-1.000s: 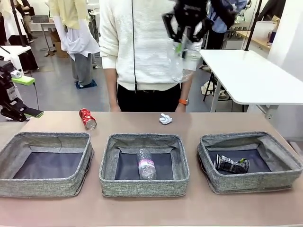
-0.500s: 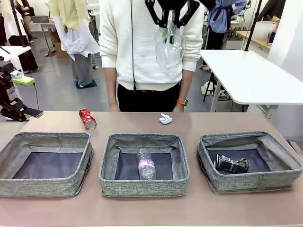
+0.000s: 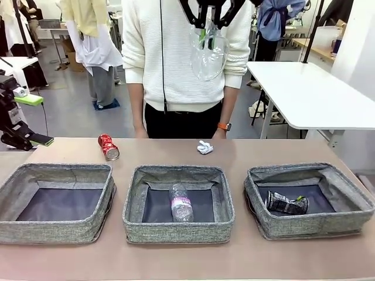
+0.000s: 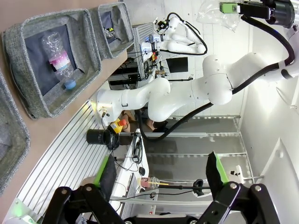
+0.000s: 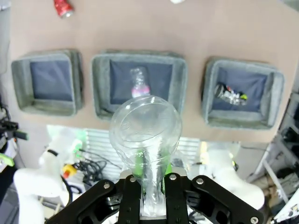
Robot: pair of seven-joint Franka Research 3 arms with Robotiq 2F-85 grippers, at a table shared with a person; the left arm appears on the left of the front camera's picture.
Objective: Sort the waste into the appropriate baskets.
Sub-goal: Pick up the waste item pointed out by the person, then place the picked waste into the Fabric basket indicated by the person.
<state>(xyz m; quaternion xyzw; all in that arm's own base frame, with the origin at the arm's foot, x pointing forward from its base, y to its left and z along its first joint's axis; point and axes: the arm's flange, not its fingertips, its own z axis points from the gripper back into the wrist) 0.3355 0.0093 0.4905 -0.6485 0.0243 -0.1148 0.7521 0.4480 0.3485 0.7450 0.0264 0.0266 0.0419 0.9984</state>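
"Where's the clear plastic cup?"

"Up high, in front of the person's white sweater. The right hand has its fingers nearly together, pinched on the cup, which hangs below it. From the wrist view it sits above the middle basket."

"What's in that basket?"

"The clear plastic bottle with pink label, lying on the dark lining. The crushed dark can lies in the right basket, and the left basket shows only lining."

"And loose on the counter?"

"The red soda can lies on its side behind the left basket, and the crumpled white paper wad lies behind the middle one, near the person."

"The other arm?"

"The left hand is off at the counter's left edge — jaws spread wide, gripping nothing."
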